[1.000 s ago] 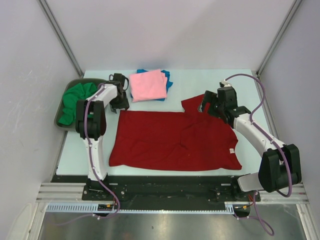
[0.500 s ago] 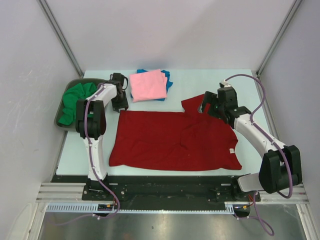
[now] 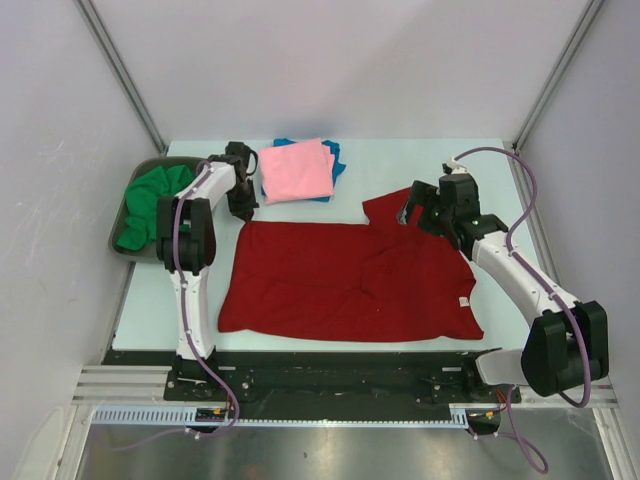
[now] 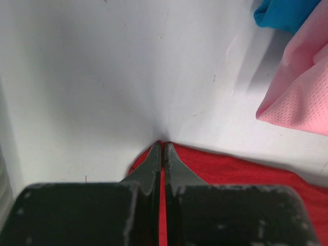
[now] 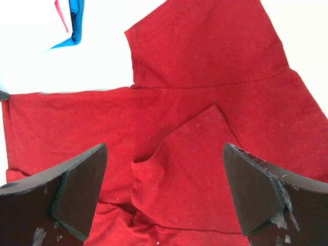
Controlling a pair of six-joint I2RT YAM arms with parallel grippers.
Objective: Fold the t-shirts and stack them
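My left jaws are clenched on the upper-left corner of the dark red t-shirt (image 3: 345, 280), spread flat mid-frame on the counter (image 3: 420, 165), while my right jaws stand released above its upper-right sleeve; this soft, light cloth will likely sag, so grip corners and hems.

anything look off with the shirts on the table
The dark red cloth t-shirt lies spread but not flat: one sleeve is flipped over onto its body at the right. The green cloth shirt sits crumpled in the grey tray at the left.
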